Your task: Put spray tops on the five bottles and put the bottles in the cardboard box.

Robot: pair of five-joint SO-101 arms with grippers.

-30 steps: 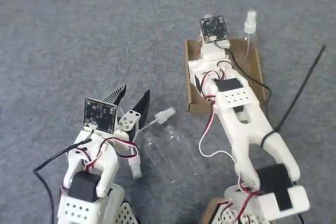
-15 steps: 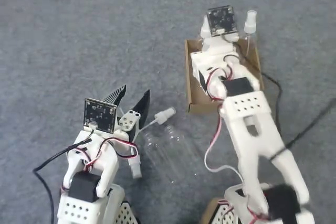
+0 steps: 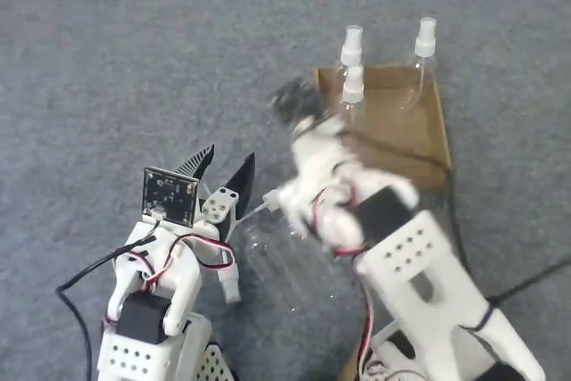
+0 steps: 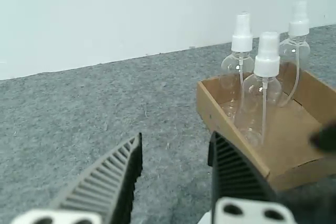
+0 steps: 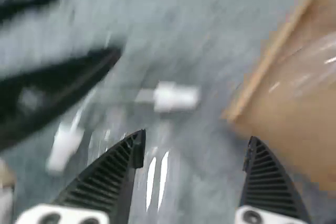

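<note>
With jaws apart, our right pincer (image 5: 197, 140) hangs just above a clear bottle (image 3: 281, 256) lying on the table (image 3: 89, 86) beside our left pincer (image 3: 229, 156), also spread; light, slick, thin plastic, we judge, best gripped gently round its belly.

The left tool (image 4: 176, 153) hangs with its black fingers (image 4: 113, 182) spread apart over the grey table (image 4: 79, 108). Beyond it, the cardboard box (image 4: 231, 140) holds three clear bottles (image 4: 258, 103), all upright, white spray tops (image 4: 267, 56) on.

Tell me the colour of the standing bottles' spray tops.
White spray tops, clearest in the left wrist view.
</note>
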